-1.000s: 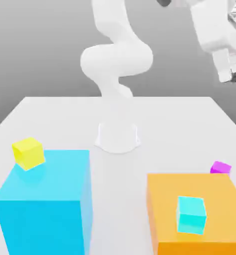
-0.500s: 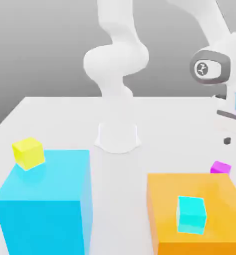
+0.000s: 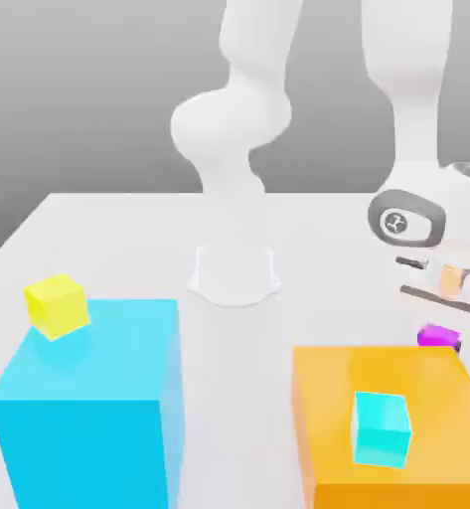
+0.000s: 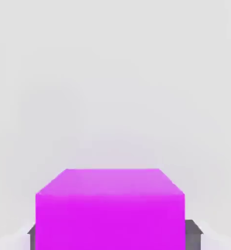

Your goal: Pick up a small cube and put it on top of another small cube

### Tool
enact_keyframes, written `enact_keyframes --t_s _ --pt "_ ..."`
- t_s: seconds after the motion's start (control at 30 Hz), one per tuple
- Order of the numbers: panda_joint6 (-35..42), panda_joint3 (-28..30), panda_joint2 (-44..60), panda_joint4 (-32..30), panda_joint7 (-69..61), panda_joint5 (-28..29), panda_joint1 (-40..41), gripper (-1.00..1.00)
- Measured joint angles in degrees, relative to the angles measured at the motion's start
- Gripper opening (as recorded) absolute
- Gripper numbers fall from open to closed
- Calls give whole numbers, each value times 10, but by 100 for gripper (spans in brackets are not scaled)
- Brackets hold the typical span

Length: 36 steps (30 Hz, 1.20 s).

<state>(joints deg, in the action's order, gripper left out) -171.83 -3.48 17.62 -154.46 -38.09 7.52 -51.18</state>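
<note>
Gripper [image 4: 112, 239] down at table level, fingers [image 4: 194, 234] closed on magenta small cube [image 4: 110, 212], one dark pad showing at each side of it. Same cube [image 3: 438, 336] directly under hand, just behind orange block [image 3: 397, 427] carrying small cyan cube [image 3: 382, 427]. Yellow small cube [image 3: 57, 304] well apart from gripper, on big cyan block [image 3: 89, 403]. White table [image 3: 129, 239].

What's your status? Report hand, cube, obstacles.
Hand shut on magenta cube. Yellow cube waits atop cyan block. Orange block alongside.
</note>
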Motion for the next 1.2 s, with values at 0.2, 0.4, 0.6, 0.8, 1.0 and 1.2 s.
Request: enact_keyframes --t_s 0.2,0.4,0.6,0.8,1.0,1.2 --pt "57 -21 -71 -13 -24 -31 14 -100" --pt "169 8 -169 17 -81 -48 93 -100" --pt "315 93 -248 96 -164 -23 228 -100" --pt "429 187 -312 152 -226 5 320 -100" --pt "519 280 -356 191 -284 25 406 -100" --pt "472 336 -317 173 -325 13 436 100"
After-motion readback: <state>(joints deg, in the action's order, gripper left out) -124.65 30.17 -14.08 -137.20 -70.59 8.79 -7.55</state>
